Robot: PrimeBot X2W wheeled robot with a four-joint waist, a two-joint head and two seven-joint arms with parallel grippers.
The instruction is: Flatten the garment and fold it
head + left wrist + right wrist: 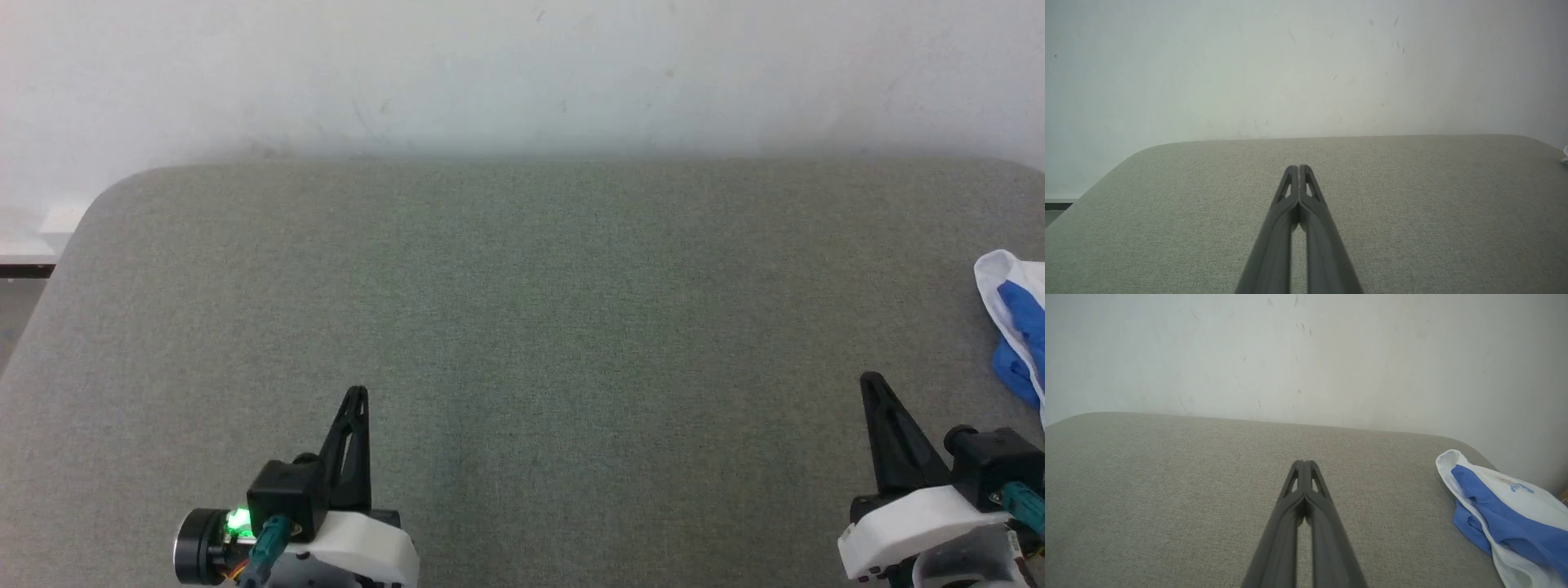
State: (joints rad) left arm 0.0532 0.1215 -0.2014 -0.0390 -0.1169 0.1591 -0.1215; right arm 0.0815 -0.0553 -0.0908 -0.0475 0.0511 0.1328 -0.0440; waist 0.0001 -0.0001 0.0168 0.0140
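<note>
The left gripper [357, 394] and the right gripper [872, 380] sit nearest, low in the head view. Each has its two dark fingers pressed together and grips nothing. Under them spreads the grey-green fabric table [522, 310], with a scuffed white wall [522, 73] behind it. The garment [1016, 327] lies bunched at the table's right edge, white with blue folds, not touching the right gripper.

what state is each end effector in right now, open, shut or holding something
left end effector: closed, holding nothing
right end effector: closed, holding nothing; the garment lies apart on its right
</note>
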